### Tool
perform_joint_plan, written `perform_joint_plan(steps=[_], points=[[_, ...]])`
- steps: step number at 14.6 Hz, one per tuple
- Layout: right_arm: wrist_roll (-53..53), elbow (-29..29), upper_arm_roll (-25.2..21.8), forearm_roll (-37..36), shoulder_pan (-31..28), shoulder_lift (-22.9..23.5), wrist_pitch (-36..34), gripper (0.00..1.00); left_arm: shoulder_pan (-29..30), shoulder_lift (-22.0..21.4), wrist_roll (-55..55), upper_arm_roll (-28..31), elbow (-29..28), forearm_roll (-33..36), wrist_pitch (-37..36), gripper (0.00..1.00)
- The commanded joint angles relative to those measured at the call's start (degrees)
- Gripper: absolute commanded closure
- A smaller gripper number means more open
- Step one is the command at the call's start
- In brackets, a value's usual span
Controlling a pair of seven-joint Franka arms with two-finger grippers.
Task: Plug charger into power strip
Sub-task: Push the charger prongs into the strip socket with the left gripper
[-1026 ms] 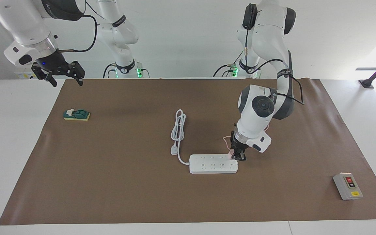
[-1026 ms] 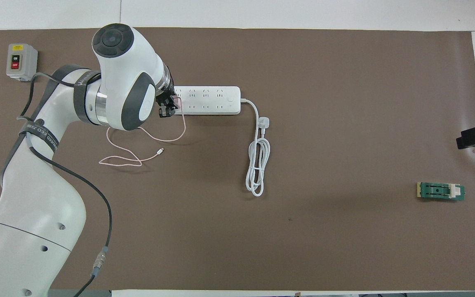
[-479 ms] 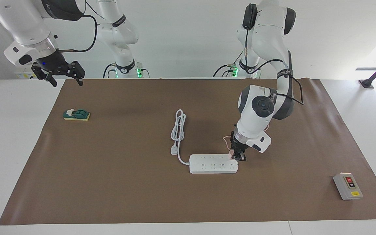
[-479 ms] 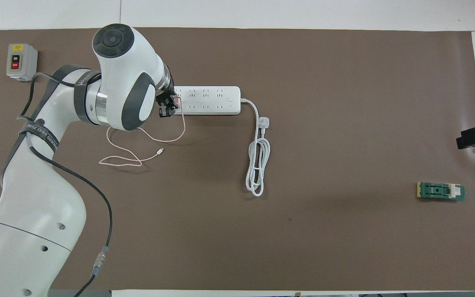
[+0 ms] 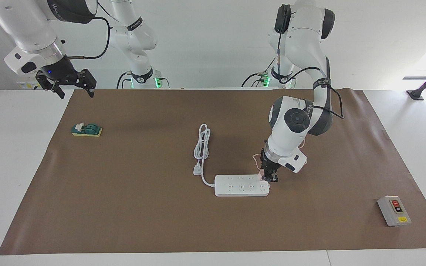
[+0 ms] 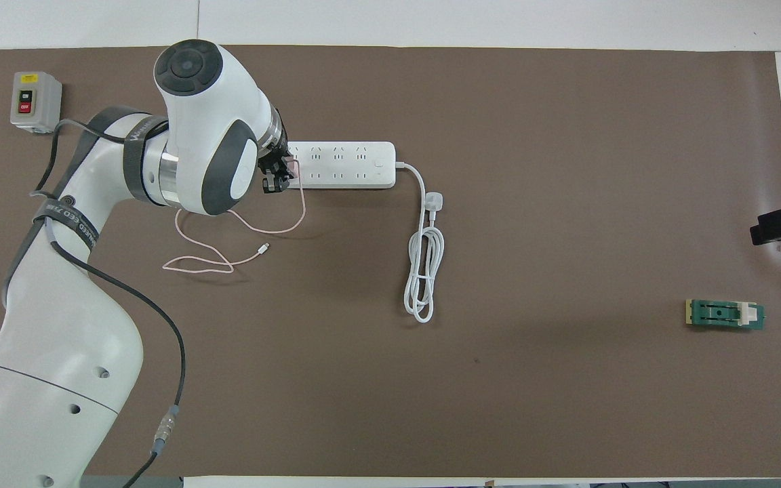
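Note:
The white power strip (image 5: 240,186) (image 6: 343,165) lies flat at mid-table, its thick cord coiled nearer to the robots. My left gripper (image 5: 268,177) (image 6: 275,173) points down at the strip's end toward the left arm's end of the table. It is shut on the pale-pink charger (image 5: 261,175) (image 6: 290,166), which sits at the strip's last sockets; its prongs are hidden. The charger's thin pink cable (image 6: 228,237) trails loosely on the mat nearer to the robots. My right gripper (image 5: 73,87) (image 6: 780,222) is open and waits raised over the mat's edge at the right arm's end.
The strip's white plug (image 5: 197,170) (image 6: 434,200) lies beside its coiled cord. A grey switch box (image 5: 394,211) (image 6: 35,100) sits at the left arm's end, farther from the robots. A small green and yellow block (image 5: 86,130) (image 6: 725,314) lies at the right arm's end.
My left arm's wrist has shifted very slightly along the strip; the charger stays at the strip's end. The right arm has not moved.

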Motion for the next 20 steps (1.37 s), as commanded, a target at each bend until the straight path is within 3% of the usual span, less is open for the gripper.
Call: perform_joint_plan(steps=[1, 20], points=[[-0.7, -0.3, 0.4, 0.9, -0.8, -0.7, 0.0, 0.00, -1.0, 0.4, -0.9, 0.6, -0.7, 0.8, 1.2, 1.00], [-0.7, -0.3, 0.4, 0.9, -0.8, -0.7, 0.0, 0.00, -0.4, 2.2, 0.1, 0.6, -0.4, 0.8, 3.0, 1.00]])
